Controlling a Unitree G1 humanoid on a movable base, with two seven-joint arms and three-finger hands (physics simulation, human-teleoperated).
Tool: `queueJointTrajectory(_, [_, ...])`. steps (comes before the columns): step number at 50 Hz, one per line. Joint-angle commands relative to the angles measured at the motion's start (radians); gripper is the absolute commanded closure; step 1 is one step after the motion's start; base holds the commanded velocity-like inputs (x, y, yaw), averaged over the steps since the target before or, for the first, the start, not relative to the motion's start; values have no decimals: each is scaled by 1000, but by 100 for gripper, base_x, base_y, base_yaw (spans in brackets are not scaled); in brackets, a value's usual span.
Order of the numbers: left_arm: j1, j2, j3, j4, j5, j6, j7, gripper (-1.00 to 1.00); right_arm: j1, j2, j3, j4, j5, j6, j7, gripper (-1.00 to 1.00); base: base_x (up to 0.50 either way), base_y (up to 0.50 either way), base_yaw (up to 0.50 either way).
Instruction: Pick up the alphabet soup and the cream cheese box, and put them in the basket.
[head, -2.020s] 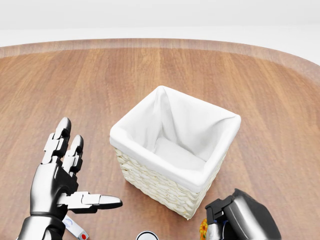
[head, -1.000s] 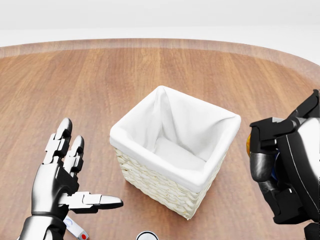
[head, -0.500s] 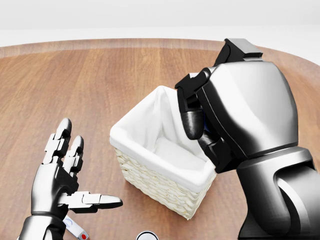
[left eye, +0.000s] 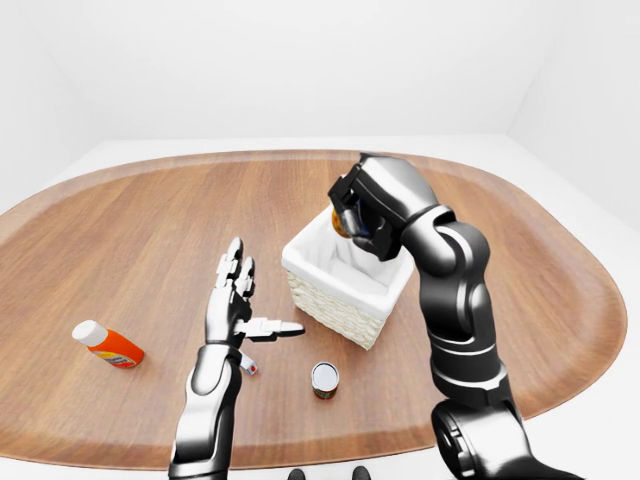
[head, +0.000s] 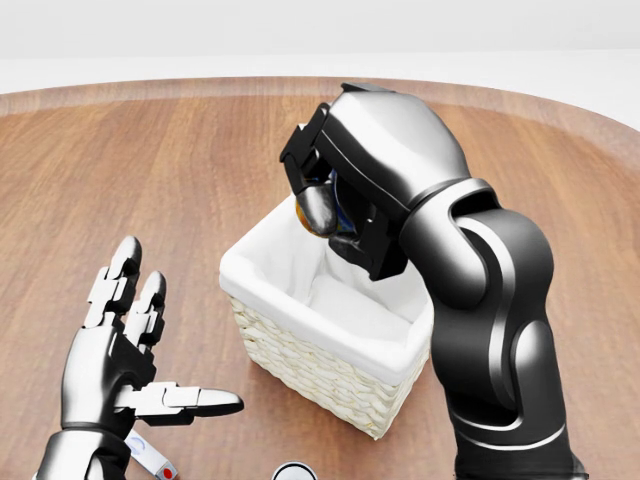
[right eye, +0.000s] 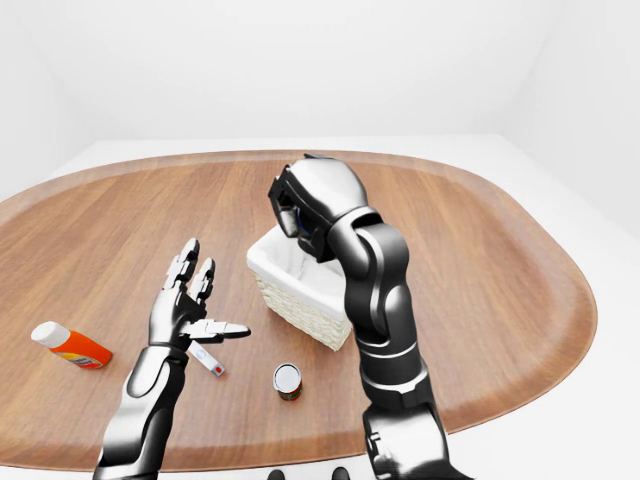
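My right hand (head: 325, 205) is shut on a small round thing with orange and blue on it, the alphabet soup (head: 304, 214). It holds it just above the upper-left rim of the white-lined wicker basket (head: 300, 352) in the head view. My left hand (head: 172, 335) is open, fingers spread, at the lower left, apart from the basket. Under it lies a small flat white box with a red mark, the cream cheese box (left eye: 247, 366); only its end shows in the head view (head: 153, 460). The inside of the basket that shows holds nothing.
A small can (left eye: 324, 379) stands on the wooden table (left eye: 120, 230) below the basket in the left-eye view. An orange bottle with a white cap (left eye: 108, 345) lies at the far left. My right arm (left eye: 455, 300) rises beside the basket's right side.
My right hand rose from the lower right with the soup, swung over the basket and now sits above its upper-left rim. My left hand has not moved.
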Motion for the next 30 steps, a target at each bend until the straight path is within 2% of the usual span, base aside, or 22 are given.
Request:
queueJointTrajectory(1, [-1,2,5,3,-2,0,-1,-100,-159,-56,-19,335,187,0,-124,100,0,0,0])
queueJointTrajectory(9, [1,2,6,-5,-3,0,-2,-100,-285,-93,-32,676,307,0,-282,100,0,0,0])
queueJointTrajectory(17, [1,3,7,-15,-1,0,0,-100,-323,-101,-29,904,365,0,-382,100,0,0,0])
queueJointTrajectory(30, [3,1,5,-24,2,0,3,-100,-276,-106,-24,948,401,0,-401,100,0,0,0])
